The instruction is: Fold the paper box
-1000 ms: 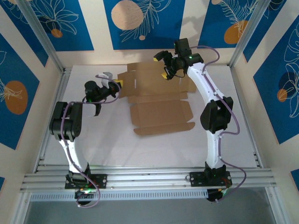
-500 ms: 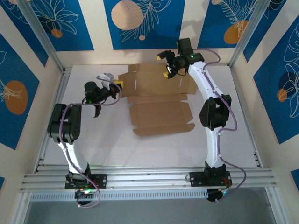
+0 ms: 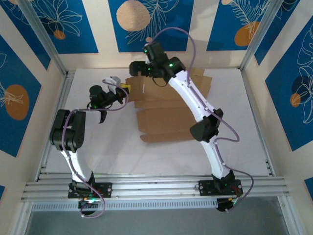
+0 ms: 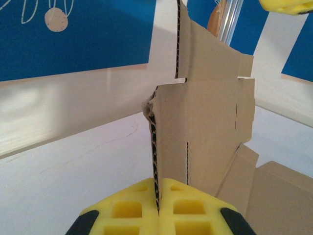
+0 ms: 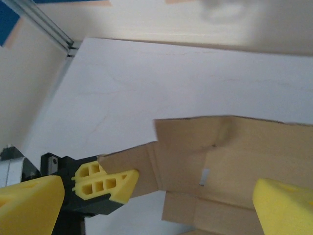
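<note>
Box: a plain brown die-cut cardboard sheet (image 3: 166,117) with flaps and creases, spread open on the white table (image 3: 98,147) towards the far side.
Left gripper (image 4: 157,198): yellow pads (image 4: 183,208) pinched tight on the edge of the sheet's far-left flap.
Right gripper (image 3: 139,69): jaws spread wide, holding nothing, above the sheet's far-left corner.

A robot lab cell; aluminium rails (image 3: 156,187), a white table (image 3: 146,156), blue printed backdrop panels (image 3: 49,24).
</note>
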You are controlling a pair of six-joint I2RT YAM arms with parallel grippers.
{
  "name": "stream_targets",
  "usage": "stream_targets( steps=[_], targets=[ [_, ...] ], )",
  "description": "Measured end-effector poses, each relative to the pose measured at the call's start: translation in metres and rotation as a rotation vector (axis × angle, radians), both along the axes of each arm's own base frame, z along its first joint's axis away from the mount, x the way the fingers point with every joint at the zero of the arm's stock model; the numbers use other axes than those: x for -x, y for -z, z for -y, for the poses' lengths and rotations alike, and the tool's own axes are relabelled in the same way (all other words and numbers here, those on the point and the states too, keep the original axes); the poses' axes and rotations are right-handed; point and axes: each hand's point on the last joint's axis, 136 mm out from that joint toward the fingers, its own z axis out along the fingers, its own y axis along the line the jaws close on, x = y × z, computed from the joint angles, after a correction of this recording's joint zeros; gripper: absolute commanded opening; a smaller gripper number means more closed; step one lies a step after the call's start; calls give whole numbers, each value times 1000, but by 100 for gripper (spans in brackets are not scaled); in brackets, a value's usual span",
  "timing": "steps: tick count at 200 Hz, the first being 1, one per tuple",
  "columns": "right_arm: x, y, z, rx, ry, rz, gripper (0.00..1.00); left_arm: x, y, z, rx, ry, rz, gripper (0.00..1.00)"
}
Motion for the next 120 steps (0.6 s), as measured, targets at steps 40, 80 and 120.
stream_targets(
  steps=[40, 80, 120],
  targets=[
    [-23, 8, 2, 197, 29, 161, 99, 7, 4, 4, -1, 11, -13, 0],
    [-43, 28, 14, 389, 70, 240, 100, 9, -1, 4, 0, 10, -4, 0],
    [-45, 36, 15, 454, 71, 255, 98, 13, -5, 4, -1, 10, 3, 0]
  ],
)
